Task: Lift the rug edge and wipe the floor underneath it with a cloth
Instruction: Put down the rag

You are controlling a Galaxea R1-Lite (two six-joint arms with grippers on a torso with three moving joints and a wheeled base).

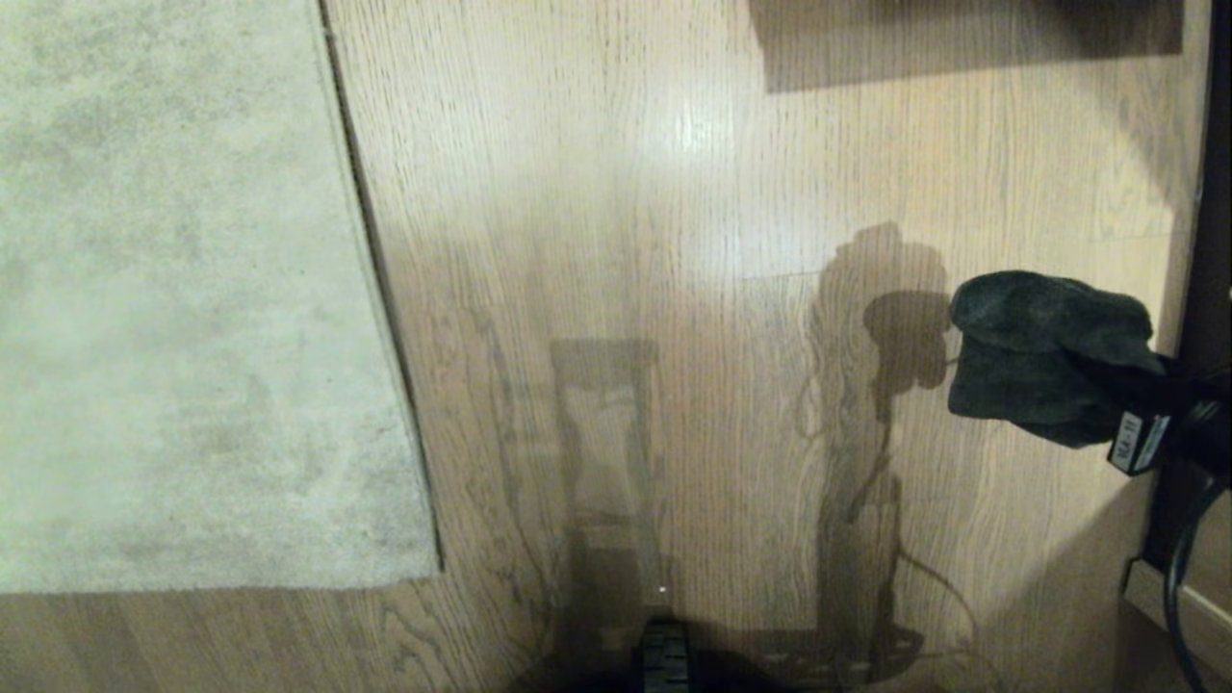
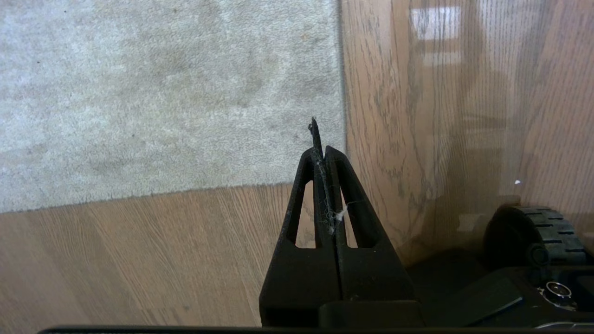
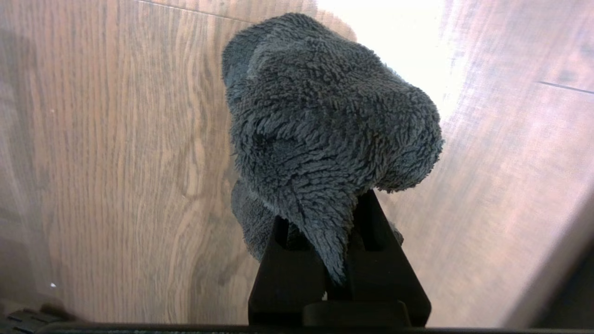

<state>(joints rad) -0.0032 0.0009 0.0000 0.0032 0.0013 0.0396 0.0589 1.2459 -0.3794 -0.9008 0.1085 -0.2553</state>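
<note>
My left gripper (image 2: 325,153) hangs pressed together, empty, above the rug corner (image 2: 320,178); if it comes down askew it could pinch pile instead of the edge (image 1: 371,241). The rug lies flat on the floor (image 1: 626,192). Further right, my right gripper (image 3: 341,241) clamps the fluffy dark cloth (image 1: 1044,356), bunched, which may drag unevenly.

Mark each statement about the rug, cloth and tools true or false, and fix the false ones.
1. The right tool is shut on the cloth. True.
2. The rug edge is lifted off the floor. False: it lies flat.
3. The left tool grips the rug. False: it is shut on nothing, above the rug corner.
4. The cloth is held over bare floor, away from the rug. True.
</note>
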